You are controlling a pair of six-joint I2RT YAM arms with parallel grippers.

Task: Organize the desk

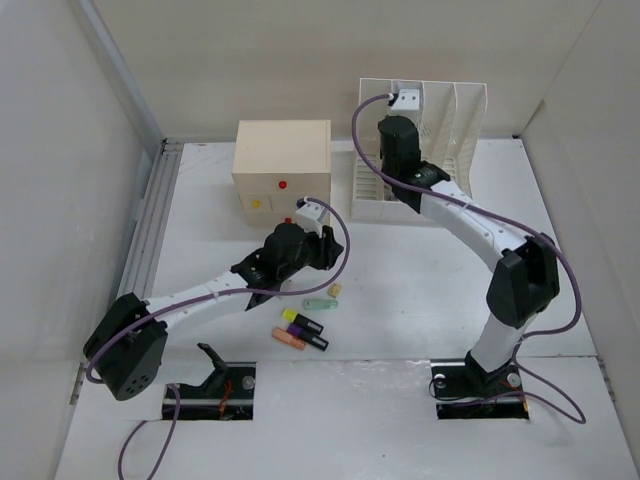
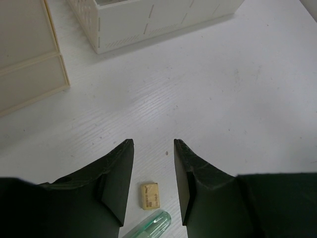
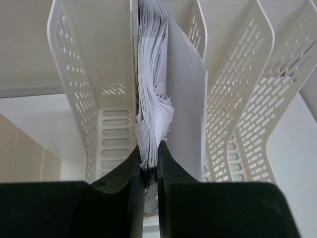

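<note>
The white desk (image 1: 400,290) carries loose stationery near the middle: a small tan eraser (image 1: 335,290), a pale green pen (image 1: 320,303) and several highlighters (image 1: 303,328). My left gripper (image 1: 322,258) is open and empty, hovering just behind the eraser. In the left wrist view the eraser (image 2: 150,195) and the green pen's end (image 2: 151,224) lie on the desk between my open fingers (image 2: 153,144). My right gripper (image 1: 398,160) reaches into the white file rack (image 1: 440,120) at the back. In the right wrist view it (image 3: 150,153) is shut on a stack of white paper (image 3: 154,94) standing in a rack slot.
A cream wooden drawer box (image 1: 283,160) with red and yellow knobs stands at the back, left of the rack. It shows at the left in the left wrist view (image 2: 25,59), with the rack's base (image 2: 148,25) behind. Walls enclose the desk on three sides.
</note>
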